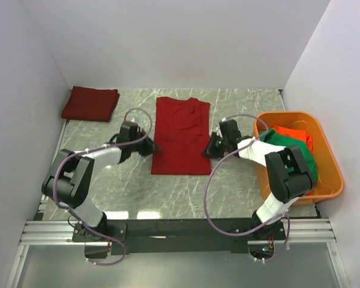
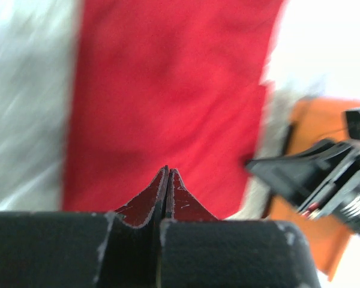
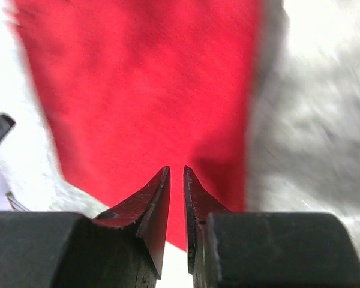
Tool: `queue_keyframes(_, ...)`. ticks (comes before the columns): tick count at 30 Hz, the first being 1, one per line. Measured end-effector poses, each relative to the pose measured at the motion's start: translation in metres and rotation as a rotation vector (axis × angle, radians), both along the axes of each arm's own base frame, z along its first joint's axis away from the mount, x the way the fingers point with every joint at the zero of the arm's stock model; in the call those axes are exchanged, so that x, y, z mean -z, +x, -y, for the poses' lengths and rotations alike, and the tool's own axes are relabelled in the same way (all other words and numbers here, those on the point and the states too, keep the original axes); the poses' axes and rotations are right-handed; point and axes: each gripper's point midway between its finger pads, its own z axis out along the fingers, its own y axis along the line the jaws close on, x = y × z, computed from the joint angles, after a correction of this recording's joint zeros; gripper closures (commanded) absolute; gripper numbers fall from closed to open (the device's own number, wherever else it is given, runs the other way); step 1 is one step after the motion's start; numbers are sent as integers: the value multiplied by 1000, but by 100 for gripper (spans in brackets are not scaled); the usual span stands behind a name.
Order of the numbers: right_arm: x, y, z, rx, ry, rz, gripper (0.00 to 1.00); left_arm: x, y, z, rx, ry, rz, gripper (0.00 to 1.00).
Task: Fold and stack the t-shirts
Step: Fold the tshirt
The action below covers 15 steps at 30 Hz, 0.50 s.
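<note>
1. Crimson t-shirt (image 1: 181, 135) lies flat in the middle of the counter (image 1: 240, 108) as a long rectangle. Grey marbled surface shows on both sides of it.
2. Left gripper (image 1: 149, 147) is at the shirt's left edge, toward its near end. In the wrist view the jaws are pressed together with no gap and the tips sit over red cloth. Cannot tell whether any cloth is pinched.
3. Right gripper (image 1: 211, 148) is at the opposite edge, level with the left one. Its wrist view shows a narrow slit between the fingers (image 3: 156, 198) with red cloth visible through it, and nothing is held.
4. Folded t-shirt (image 1: 90, 103), a darker crimson, sits in the far left corner, well apart from the flat one.
5. Orange tub (image 1: 330, 162) at the counter's right edge holds 2 shirts: a green t-shirt (image 1: 307, 157) and, behind it, an orange-red t-shirt (image 1: 293, 133).
6. Right arm (image 1: 285, 171) crosses over the tub and hides part of the green t-shirt.
7. Both wrist views are blurred away from the fingers.
</note>
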Motion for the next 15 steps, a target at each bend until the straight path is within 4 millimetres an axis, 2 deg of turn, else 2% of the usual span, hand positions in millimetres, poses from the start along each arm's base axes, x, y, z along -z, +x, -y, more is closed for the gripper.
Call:
queue_keyframes(4, 25, -23, 11, 16, -9, -69, 79, 37, -44, -15, 4, 34, -100, 99)
queue_keyframes(7, 31, -33, 15, 21, 2, -81, 79, 47, -63, -21, 8, 41, -131, 98)
queue_keyframes(11, 22, -37, 17, 22, 11, -51, 77, 37, -67, -23, 11, 37, -107, 94)
queue_keyframes(14, 12, -40, 20, 27, 12, -23, 71, 26, -67, -25, 11, 41, -73, 80)
queue_keyframes(15, 7, -41, 21, 31, 14, -7, 69, 22, -67, -27, 9, 50, -61, 70)
